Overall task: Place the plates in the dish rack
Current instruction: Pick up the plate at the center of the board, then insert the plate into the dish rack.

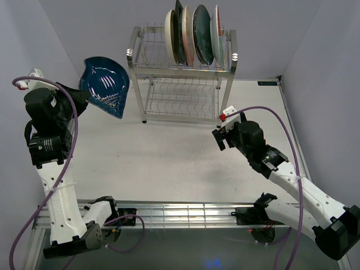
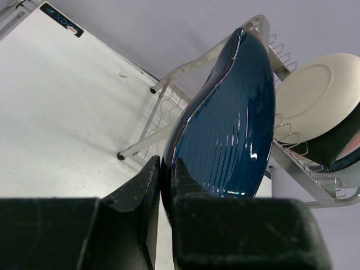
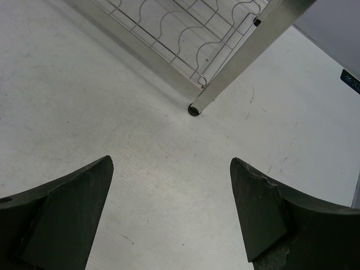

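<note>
The table was a matt white sheet, lightly scuffed, with faint marks and specks showing in the wrist views. Pale grey-lilac walls closed it in at the back and on both sides. A small dark sticker lay at the far right corner. A metal rail ran along the near edge between the arm bases, and purple cables looped along both arms.

The rack stood at the far middle of the table, close to the back wall, with its feet on the surface. Plates stood on edge in a row in its top tier, toward the right half. The leftmost was a cream plate, followed by a dark one, a pink one, a dark teal one and a pale one with a coloured rim.

The left gripper was clamped narrowly on the rim of the blue plate. The plate hung tilted in the air over the far left of the table, near the rack's left end. In the left wrist view the fingers pinched the plate's edge from both sides, with the rack behind.

The right gripper hovered over bare table just in front of the rack's front right leg. Its jaws were spread wide and held nothing.
</note>
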Controlling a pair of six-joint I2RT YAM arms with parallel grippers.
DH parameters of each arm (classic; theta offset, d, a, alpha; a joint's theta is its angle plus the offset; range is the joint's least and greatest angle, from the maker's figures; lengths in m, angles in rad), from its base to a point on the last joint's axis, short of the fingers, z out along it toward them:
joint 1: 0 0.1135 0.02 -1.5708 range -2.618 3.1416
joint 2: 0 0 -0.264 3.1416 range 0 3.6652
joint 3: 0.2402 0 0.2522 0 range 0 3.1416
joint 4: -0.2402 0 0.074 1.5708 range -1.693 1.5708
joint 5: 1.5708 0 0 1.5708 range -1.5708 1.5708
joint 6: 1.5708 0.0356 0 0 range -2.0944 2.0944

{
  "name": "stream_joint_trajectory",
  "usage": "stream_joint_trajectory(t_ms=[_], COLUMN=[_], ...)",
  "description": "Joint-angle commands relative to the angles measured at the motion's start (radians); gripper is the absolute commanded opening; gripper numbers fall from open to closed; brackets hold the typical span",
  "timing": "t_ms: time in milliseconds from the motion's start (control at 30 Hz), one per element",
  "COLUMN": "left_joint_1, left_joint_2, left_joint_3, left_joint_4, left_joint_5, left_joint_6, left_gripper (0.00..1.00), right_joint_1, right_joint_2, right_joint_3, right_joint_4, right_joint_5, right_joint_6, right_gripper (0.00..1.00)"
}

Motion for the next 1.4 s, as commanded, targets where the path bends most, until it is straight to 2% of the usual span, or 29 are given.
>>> stream_joint_trajectory(t_ms=[0,67,200,233,367,600,967,1167,1367], left_joint_1=[-0.056,-0.107,-0.280,-0.289,-0.294,-0.294,-0.295,-0.295,-0.300], left_joint_2=[-0.006,-0.003,-0.010,-0.015,-0.010,0.080,0.304,0.339,0.390], left_joint_3=[0.072,0.075,0.081,0.088,0.137,0.319,0.581,0.582,0.575], left_joint_4=[0.085,0.083,0.077,0.074,0.059,0.028,-0.007,0.098,0.186], left_joint_5=[0.015,-0.042,-0.196,-0.218,-0.238,-0.195,-0.227,-0.313,-0.310], left_joint_6=[-0.013,-0.003,0.043,0.046,0.036,-0.001,-0.058,-0.084,-0.128], left_gripper=[0.00,0.00,0.00,0.00,0.00,0.00,0.00,0.00,0.00], right_joint_1=[0.007,0.007,0.007,0.008,0.007,0.007,0.007,0.007,0.007], right_joint_2=[0.000,-0.003,-0.015,-0.014,-0.008,-0.006,0.000,0.005,0.008], right_joint_3=[0.016,0.016,0.013,0.013,0.015,0.016,0.016,0.016,0.018], right_joint_4=[0.016,0.016,0.017,0.017,0.016,0.017,0.016,0.019,0.017], right_joint_5=[0.013,0.015,0.013,0.010,0.015,0.018,0.021,0.028,0.039], right_joint_6=[-0.015,-0.015,-0.014,-0.015,-0.014,-0.014,-0.014,-0.015,-0.018], right_gripper=[0.90,0.90,0.90,0.90,0.90,0.90,0.90,0.90,0.90])
